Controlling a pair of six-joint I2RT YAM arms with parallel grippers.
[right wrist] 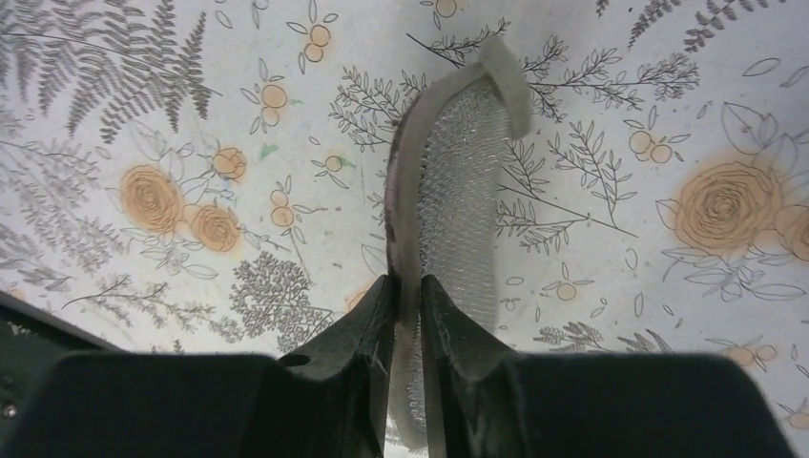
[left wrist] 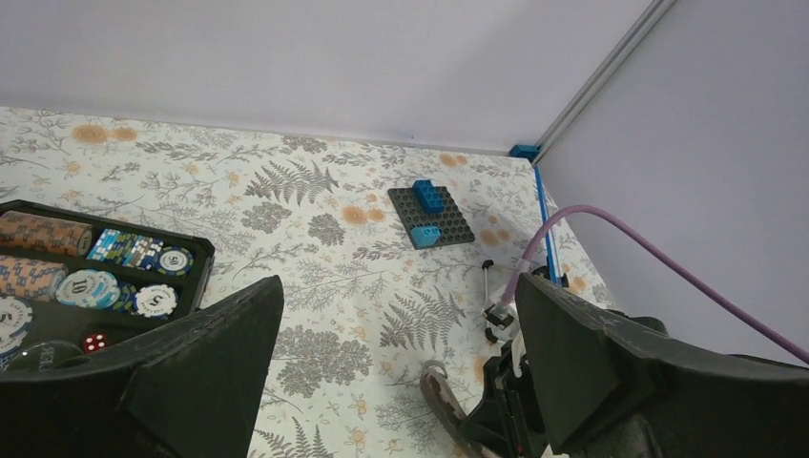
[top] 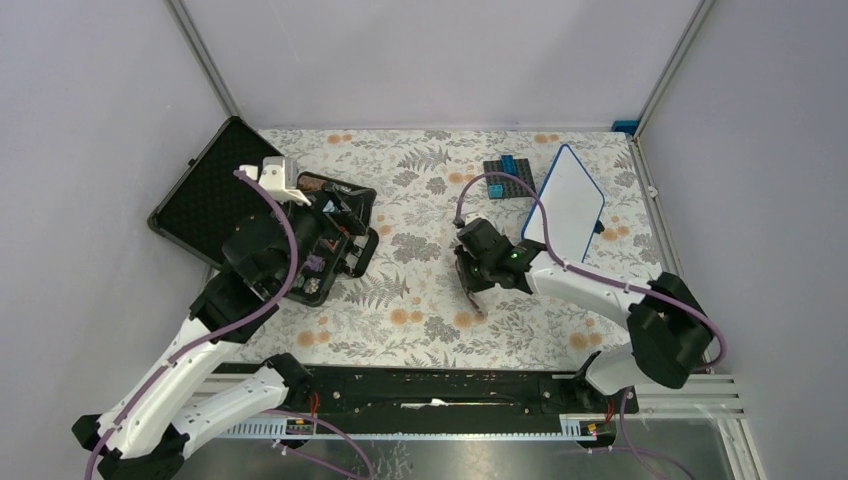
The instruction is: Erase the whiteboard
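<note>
The whiteboard point(top: 566, 198), white with a thin blue frame and no writing that I can see, sits at the far right of the table, tilted towards the right wall. Its blue edge shows in the left wrist view point(left wrist: 544, 224). My right gripper point(top: 473, 287) is left of and nearer than the board, low over the table. It is shut on a thin grey eraser pad point(right wrist: 458, 172), gripped edge-on and sticking out past the fingertips point(right wrist: 382, 286). The pad also shows in the left wrist view point(left wrist: 441, 393). My left gripper point(left wrist: 396, 296) is open and empty, held above the chip case.
A dark grey studded plate with blue bricks point(top: 508, 178) lies just left of the whiteboard. An open black case of poker chips point(top: 330, 250) with its lid point(top: 200, 195) folded back sits at the left. The table has a floral cloth point(top: 420, 320). Walls close in on three sides.
</note>
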